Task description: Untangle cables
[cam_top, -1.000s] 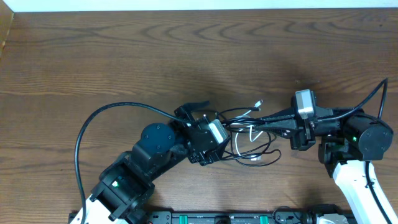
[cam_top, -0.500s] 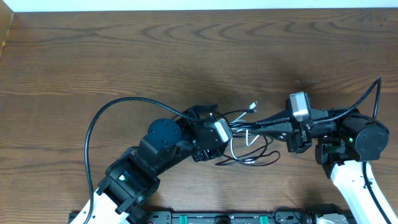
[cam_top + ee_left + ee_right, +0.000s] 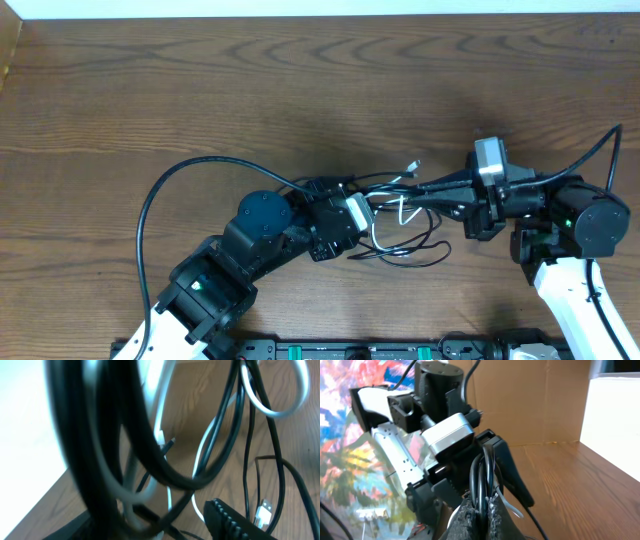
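Tangled cables (image 3: 410,252) on wooden table (image 3: 200,90)

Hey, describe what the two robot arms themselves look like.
The left arm is black with round joints, a silver wrist camera, a small green light and a thick black cable looping off. The right arm matches; its white lower link shows.

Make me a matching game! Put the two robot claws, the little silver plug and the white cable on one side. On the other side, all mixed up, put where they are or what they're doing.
Things
1. right gripper
2. left gripper
3. small silver plug end
4. thin white cable

Places or states
A. pokes out at the far side of the tangle
B. looped in the middle of the tangle
C. shut on thin black cables
D. at the tangle's left edge

Pairs: 1-C, 2-D, 3-A, 4-B
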`<state>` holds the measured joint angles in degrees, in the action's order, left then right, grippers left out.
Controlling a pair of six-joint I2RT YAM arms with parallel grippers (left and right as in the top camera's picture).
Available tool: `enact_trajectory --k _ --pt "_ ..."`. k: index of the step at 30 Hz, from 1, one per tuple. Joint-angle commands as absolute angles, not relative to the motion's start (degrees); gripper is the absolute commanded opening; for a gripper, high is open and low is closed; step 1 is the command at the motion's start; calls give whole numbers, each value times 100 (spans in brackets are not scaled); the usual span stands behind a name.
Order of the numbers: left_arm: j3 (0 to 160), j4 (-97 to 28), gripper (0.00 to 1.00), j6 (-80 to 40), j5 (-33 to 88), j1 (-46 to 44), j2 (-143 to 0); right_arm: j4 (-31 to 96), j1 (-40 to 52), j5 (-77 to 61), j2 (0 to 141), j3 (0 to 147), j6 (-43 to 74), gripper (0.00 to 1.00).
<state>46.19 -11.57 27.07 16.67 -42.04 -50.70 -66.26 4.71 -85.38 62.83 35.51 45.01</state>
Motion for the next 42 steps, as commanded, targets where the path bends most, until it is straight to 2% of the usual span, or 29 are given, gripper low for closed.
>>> enact_trajectory --k 1,7,11,16,17,29,42 --pt "4648 -1072 58 2720 1772 -4180 -5002 -6643 421 -8246 6263 3588 4724 1" --pt "4648 -886 57 2720 2058 -4180 -5004 -6646 421 -8246 6263 3588 4823 1" --pt "4648 -886 43 2720 2058 -4180 -5004 -6646 421 -8246 6263 3588 4893 1" --pt "4648 -888 20 2720 2058 -4180 -5004 -6646 421 -8239 6263 3588 4928 1" --pt "4648 -888 18 2720 2058 -4180 -5004 -6646 421 -8224 6263 3588 4928 1" --pt "4648 -891 19 2718 2058 -4180 -5004 -6643 416 -7830 6263 3588 5188 1" --pt "4646 -893 29 2716 2058 -4180 -5004 -6646 416 -7660 6263 3588 5380 1"
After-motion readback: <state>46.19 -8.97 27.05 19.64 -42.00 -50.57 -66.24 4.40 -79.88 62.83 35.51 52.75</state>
